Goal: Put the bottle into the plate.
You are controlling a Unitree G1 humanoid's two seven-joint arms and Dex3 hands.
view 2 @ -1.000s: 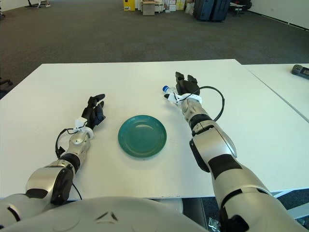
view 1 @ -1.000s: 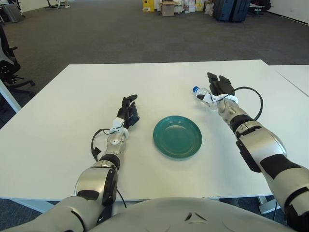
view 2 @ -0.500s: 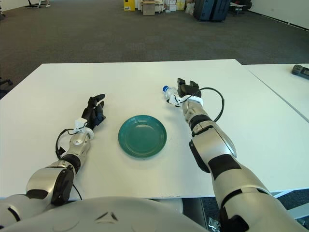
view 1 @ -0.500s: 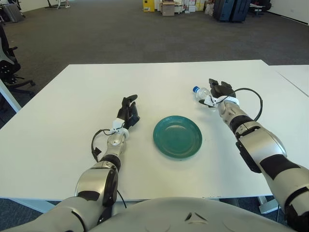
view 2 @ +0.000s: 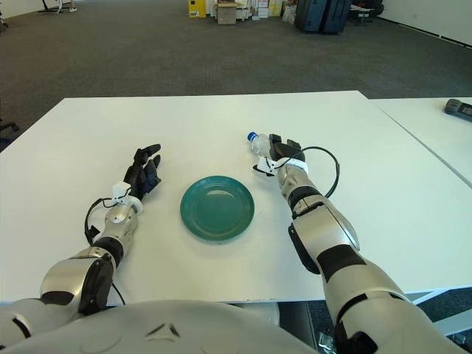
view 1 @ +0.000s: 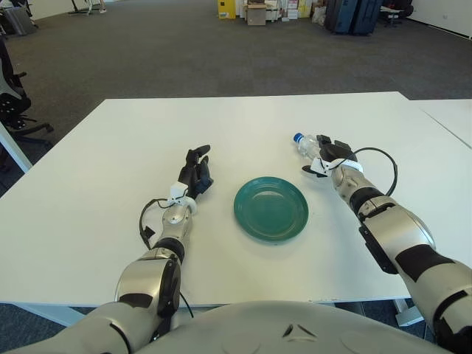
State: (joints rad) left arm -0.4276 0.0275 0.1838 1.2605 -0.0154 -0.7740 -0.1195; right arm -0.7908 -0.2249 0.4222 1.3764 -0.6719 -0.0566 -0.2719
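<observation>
A small clear bottle (view 1: 306,144) with a blue cap lies on the white table (view 1: 96,192), cap pointing back-left. My right hand (view 1: 328,153) is open at the bottle, right of and behind the plate. The round green plate (view 1: 271,208) lies near the table's middle with nothing in it. My left hand (view 1: 195,172) shows to the left of the plate, fingers relaxed and holding nothing.
A second white table (view 1: 450,118) adjoins on the right, with a dark device (view 2: 459,108) on it. Black cables loop beside both wrists. Grey carpet, boxes and cases (view 1: 354,15) stand far behind. An office chair (view 1: 11,96) is at the left.
My right hand moved down to the bottle, its fingers still open. The left hand has stayed put.
</observation>
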